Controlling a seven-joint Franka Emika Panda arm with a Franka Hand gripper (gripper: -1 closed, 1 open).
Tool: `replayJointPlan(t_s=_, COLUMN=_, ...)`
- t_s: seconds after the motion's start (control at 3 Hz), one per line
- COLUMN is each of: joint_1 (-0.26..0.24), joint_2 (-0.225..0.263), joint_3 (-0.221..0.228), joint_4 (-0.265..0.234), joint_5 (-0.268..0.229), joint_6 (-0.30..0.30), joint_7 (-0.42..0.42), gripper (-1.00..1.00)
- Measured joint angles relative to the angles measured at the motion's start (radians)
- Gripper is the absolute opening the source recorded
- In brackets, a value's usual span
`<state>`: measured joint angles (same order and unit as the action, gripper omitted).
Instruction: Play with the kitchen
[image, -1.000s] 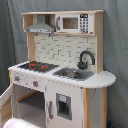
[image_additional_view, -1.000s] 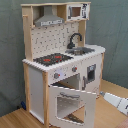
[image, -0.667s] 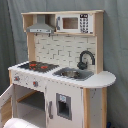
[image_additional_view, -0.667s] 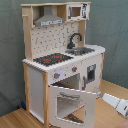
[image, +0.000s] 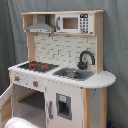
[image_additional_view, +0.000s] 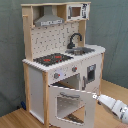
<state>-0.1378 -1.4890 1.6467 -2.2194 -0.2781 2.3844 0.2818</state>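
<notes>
— First exterior view?
— Shows the kitchen (image: 62, 70) filling most of the picture, upright before a grey curtain (image: 116, 45). White body, light-wood frame. Up top: grey hood (image: 41, 25) toward the first exterior view's left, a microwave (image: 74, 23) with a keypad beside it. Below those, a white tile-pattern back wall. On the worktop: black hob (image: 37, 65) with red rings, then a sink (image: 73, 74), then a black curved faucet (image: 85, 59) standing behind the sink. Two knobs (image: 26, 81) on the front panel under the hob. Lower down, a white door with a handle and a small dark dispenser panel (image: 63, 106). Oven cavity open at the lower left, its door (image: 6, 99) swung out at the edge of the picture. A white rounded shape (image: 17, 123) in the bottom left corner, too cut off to identify.

— And the second exterior view?
— Same kitchen (image_additional_view: 62, 60), seen from the other side, standing on a wooden tabletop (image_additional_view: 12, 120). Hob (image_additional_view: 52, 59) nearest, sink and faucet (image_additional_view: 74, 40) farther back, hood (image_additional_view: 49, 20) above. Windowed oven door (image_additional_view: 70, 102) hanging open, swung out toward the camera. White arm entering from the lower right, its pincer (image_additional_view: 96, 97) right at the top corner of the open door.

— Pincer apart or together?
— Apart; cannot tell whether it actually grips the door edge.
</notes>
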Motion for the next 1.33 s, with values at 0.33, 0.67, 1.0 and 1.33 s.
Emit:
replayJointPlan(t_s=0.33, joint_1=-0.044, joint_2=0.000, joint_3=0.015, joint_4=0.025, joint_5=-0.001, joint_6=0.028, joint_7=0.103, gripper=1.00)
replayJointPlan(t_s=0.67, joint_1=-0.077, joint_2=-0.002, joint_3=0.025, joint_4=0.036, joint_5=-0.003, joint_6=0.048, joint_7=0.200, gripper=1.00)
replayJointPlan(t_s=1.0, joint_1=-0.099, joint_2=-0.003, joint_3=0.043, joint_4=0.035, joint_5=-0.003, joint_6=0.054, joint_7=0.316, gripper=1.00)
replayJointPlan(t_s=1.33, joint_1=-0.108, joint_2=-0.003, joint_3=0.066, joint_4=0.028, joint_5=-0.003, joint_6=0.052, joint_7=0.414, gripper=1.00)
